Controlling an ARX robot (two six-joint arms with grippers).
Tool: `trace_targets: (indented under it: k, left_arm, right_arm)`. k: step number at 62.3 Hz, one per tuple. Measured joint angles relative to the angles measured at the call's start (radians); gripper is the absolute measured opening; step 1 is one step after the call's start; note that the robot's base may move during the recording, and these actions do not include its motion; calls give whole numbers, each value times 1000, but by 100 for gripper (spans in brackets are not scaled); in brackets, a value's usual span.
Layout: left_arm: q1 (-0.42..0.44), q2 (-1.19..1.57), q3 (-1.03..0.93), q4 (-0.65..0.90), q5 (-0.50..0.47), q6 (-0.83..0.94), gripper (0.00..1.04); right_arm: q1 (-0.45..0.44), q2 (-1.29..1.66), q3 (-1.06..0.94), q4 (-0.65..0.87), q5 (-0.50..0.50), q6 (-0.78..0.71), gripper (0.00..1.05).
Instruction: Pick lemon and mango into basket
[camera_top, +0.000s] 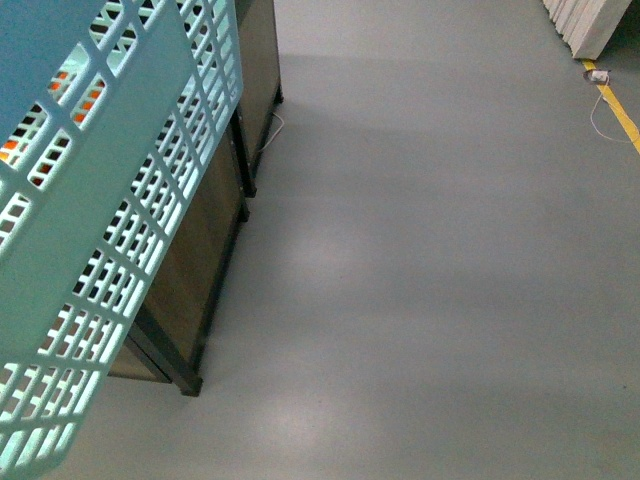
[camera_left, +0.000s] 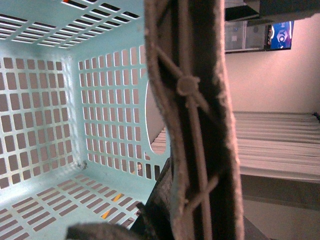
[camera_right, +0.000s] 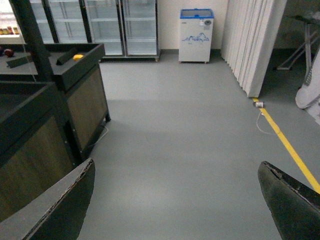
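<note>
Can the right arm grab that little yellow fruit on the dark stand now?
Probably not yet. The right gripper is open over bare floor, and the yellow fruit lies far off on the dark stand. Nothing blocks the way; it looks too far, so the robot would need to move closer.

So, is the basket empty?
Empty where visible: in the left wrist view the basket has a bare floor, no fruit; part is hidden.

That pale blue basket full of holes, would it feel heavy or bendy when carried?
The basket probably weighs little for its size: its walls are mostly slots, and what shows inside looks empty. The thin plastic lattice may flex. It looks tilted in the front view, so anything round inside would likely roll to one side.
</note>
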Motion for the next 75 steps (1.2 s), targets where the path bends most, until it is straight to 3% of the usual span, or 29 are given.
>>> trace_targets:
  k: [75]
  left_arm:
    - [2, -1, 2, 0, -1, 2, 5]
  right_arm:
    - [0, 0, 0, 0, -2, 0, 96]
